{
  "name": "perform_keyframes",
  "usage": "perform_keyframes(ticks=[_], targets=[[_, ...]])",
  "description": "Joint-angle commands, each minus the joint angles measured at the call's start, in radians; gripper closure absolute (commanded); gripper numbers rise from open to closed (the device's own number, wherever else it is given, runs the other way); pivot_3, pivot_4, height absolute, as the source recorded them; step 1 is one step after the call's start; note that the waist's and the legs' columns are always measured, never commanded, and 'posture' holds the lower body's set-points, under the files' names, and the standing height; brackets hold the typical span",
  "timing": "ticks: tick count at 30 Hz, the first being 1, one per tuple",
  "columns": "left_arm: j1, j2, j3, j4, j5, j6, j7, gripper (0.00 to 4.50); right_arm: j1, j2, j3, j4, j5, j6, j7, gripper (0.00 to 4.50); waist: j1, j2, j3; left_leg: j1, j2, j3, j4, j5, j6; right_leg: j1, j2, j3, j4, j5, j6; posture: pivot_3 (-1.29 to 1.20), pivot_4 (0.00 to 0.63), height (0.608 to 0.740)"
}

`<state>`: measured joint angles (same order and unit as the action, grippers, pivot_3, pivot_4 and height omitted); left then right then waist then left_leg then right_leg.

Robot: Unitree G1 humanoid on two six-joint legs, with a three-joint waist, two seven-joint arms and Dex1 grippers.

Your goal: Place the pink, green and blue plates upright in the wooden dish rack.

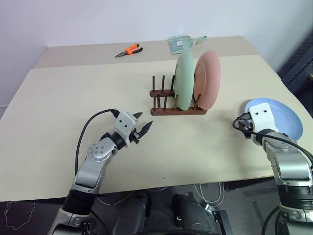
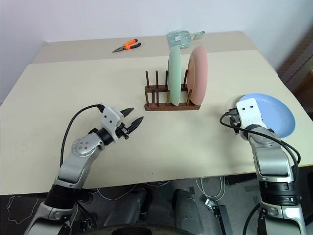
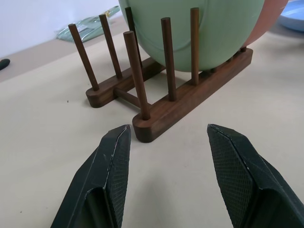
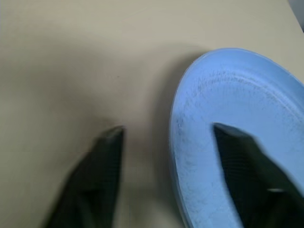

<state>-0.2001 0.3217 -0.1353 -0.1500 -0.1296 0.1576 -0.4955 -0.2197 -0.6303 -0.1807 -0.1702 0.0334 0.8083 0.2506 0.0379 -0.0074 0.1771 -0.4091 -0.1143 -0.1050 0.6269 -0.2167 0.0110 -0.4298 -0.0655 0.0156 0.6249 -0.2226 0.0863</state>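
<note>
- Wooden dish rack (image 1: pixel 172 100): stands near the middle of the beige table (image 1: pixel 73 122), with two base rails and rows of upright pegs.
- Green plate (image 1: pixel 184 80): stands upright on edge between the pegs of the rack, at its right half.
- Pink plate (image 1: pixel 207 78): stands upright at the rack's right end, just beside the green plate.
- Blue plate (image 1: pixel 281 116): lies flat on the table near its right edge, well apart from the rack.
- Left gripper (image 1: pixel 142 129): hovers above the table in front of the rack's empty left end; its jaws are apart and hold nothing.
- Right gripper (image 4: pixel 166 137): sits at the near-left rim of the blue plate; its jaws are spread, one finger over the plate, the other over bare table.
- Orange-handled pliers (image 1: pixel 129 50) and a clear bag (image 1: pixel 182 43): lie at the far side of the table.
</note>
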Motion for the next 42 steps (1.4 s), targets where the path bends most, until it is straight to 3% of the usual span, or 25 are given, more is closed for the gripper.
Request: perform_keyframes(ticks=[1,4,7,11,17,20,24,28,30,35,38,42], targets=[[0.002,-0.002,0.012,-0.031,0.003,-0.025,0.002,1.90,-0.008,-0.027,0.003,0.018,-0.027,-0.031,0.006,1.12,0.000,0.000,0.000,0.000,0.000,0.000,0.000,0.000,0.000,0.000,0.000,0.000,0.000,0.000,0.000,0.00,0.150,0.729],[0.002,-0.001,0.014,-0.031,0.002,-0.026,0.003,1.90,-0.005,-0.044,0.024,0.073,-0.065,-0.080,-0.003,1.12,0.000,0.000,0.000,0.000,0.000,0.000,0.000,0.000,0.000,0.000,0.000,0.000,0.000,0.000,0.000,0.00,0.150,0.729],[0.005,-0.002,0.020,-0.034,-0.003,-0.022,0.005,1.90,-0.009,-0.045,0.029,0.110,-0.085,-0.102,-0.010,2.40,0.000,0.000,0.000,0.000,0.000,0.000,0.000,0.000,0.000,0.000,0.000,0.000,0.000,0.000,0.000,0.00,0.150,0.729],[0.008,0.000,0.025,-0.036,-0.005,-0.020,0.005,1.90,-0.030,-0.039,0.037,0.114,-0.095,-0.119,-0.007,4.46,0.000,0.000,0.000,0.000,0.000,0.000,0.000,0.000,0.000,0.000,0.000,0.000,0.000,0.000,0.000,0.00,0.150,0.729],[0.015,0.009,0.032,-0.030,0.003,-0.025,0.007,1.90,-0.143,-0.030,0.008,0.028,-0.108,-0.295,-0.044,4.46,-0.004,0.002,0.001,0.000,0.000,0.000,0.000,0.000,0.000,0.000,0.000,0.000,0.000,0.000,0.000,0.00,0.150,0.729],[0.007,0.017,0.046,-0.002,0.014,-0.043,0.017,1.90,-0.283,0.043,-0.038,-0.071,0.007,-0.377,-0.033,4.46,-0.011,0.003,0.002,0.000,0.000,0.000,0.000,0.000,0.000,0.000,0.000,0.000,0.001,0.000,0.001,0.00,0.150,0.729],[-0.016,0.029,0.078,0.051,0.026,-0.074,0.034,1.90,-0.504,0.198,-0.143,-0.214,0.320,-0.312,-0.014,4.46,-0.025,0.003,0.002,0.000,0.001,-0.001,0.000,0.000,0.000,-0.001,0.001,0.000,0.002,0.000,0.001,0.00,0.150,0.729],[-0.032,0.043,0.119,0.105,0.053,-0.127,0.078,1.90,-0.631,0.307,-0.203,-0.316,0.759,-0.136,-0.024,4.46,-0.023,0.002,0.001,0.000,0.000,-0.004,0.001,-0.001,-0.001,0.000,0.001,-0.002,0.002,0.001,0.001,0.00,0.150,0.729],[-0.036,0.052,0.142,0.134,0.068,-0.155,0.102,1.90,-0.658,0.367,-0.190,-0.335,0.948,-0.081,-0.064,4.46,-0.026,0.002,0.001,0.000,0.000,-0.004,0.001,-0.002,0.000,0.000,0.001,-0.002,0.002,0.001,0.000,0.00,0.150,0.729],[-0.018,0.071,0.190,0.165,0.081,-0.187,0.135,1.90,-0.655,0.551,-0.104,-0.288,1.186,-0.043,-0.249,4.46,-0.031,0.003,0.001,0.000,0.000,-0.003,0.000,-0.001,0.000,-0.003,0.001,0.000,0.005,0.001,0.000,0.00,0.150,0.729],[0.016,0.081,0.208,0.153,0.078,-0.188,0.139,1.90,-0.630,0.663,-0.030,-0.230,1.240,-0.039,-0.318,4.46,-0.040,0.004,0.001,0.000,0.000,-0.002,-0.001,-0.001,0.000,-0.004,0.001,0.001,0.006,0.001,0.000,0.00,0.150,0.729],[0.051,0.071,0.202,0.113,0.083,-0.180,0.146,1.90,-0.636,0.736,0.021,-0.084,1.170,-0.061,-0.383,4.46,-0.049,0.004,0.001,0.000,0.000,-0.001,-0.002,-0.001,0.000,-0.005,0.001,0.001,0.007,0.001,0.000,0.00,0.150,0.729]])
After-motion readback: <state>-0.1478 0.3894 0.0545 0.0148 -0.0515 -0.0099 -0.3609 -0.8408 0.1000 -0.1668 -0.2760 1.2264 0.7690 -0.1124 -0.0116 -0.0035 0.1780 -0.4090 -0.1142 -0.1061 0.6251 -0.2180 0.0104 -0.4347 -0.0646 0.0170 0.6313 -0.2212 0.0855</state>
